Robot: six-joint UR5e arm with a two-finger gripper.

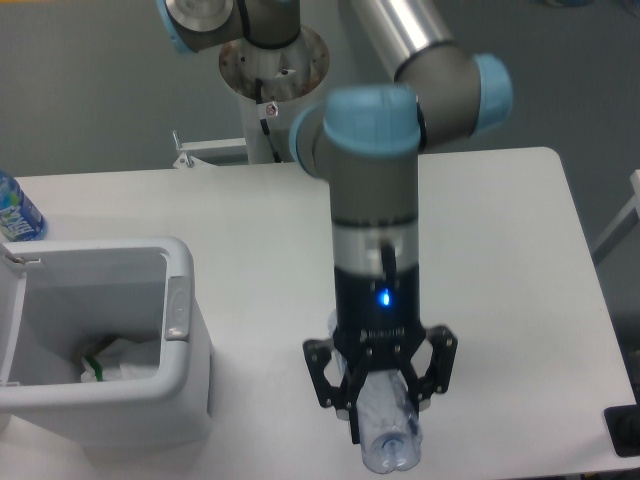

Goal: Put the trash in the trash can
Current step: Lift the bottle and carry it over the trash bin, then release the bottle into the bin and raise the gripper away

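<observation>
- Table (510, 300): white top, rounded corner at far right.
- Arm (375, 200): grey links with pale blue joint caps, wrist pointing down at a slant near the table's front edge. A small blue light glows on the wrist housing.
- Trash can (185, 345): boxy white bin at front left, thick rounded rim, grey latch tab on the side wall that faces the arm. Mouth open; the lid (8, 330) hangs off the left side, only partly in frame.
- Crumpled white wrapper (125, 358): lies inside the bin at the bottom, with a bit of green at its left edge.
- Plastic bottle (388, 425): clear, bluish tint, crinkled walls catching light. It is held well tilted below the wrist, its lobed base toward the camera. Upper part hidden between the fingers, cap not visible. Well to the right of the bin. Cannot tell if it touches the table.
- Gripper (381, 400): black, two fingers clenched on the bottle from either side.
- Upright bottle (15, 210): bright blue label, far left edge behind the bin, cut off by the frame.
</observation>
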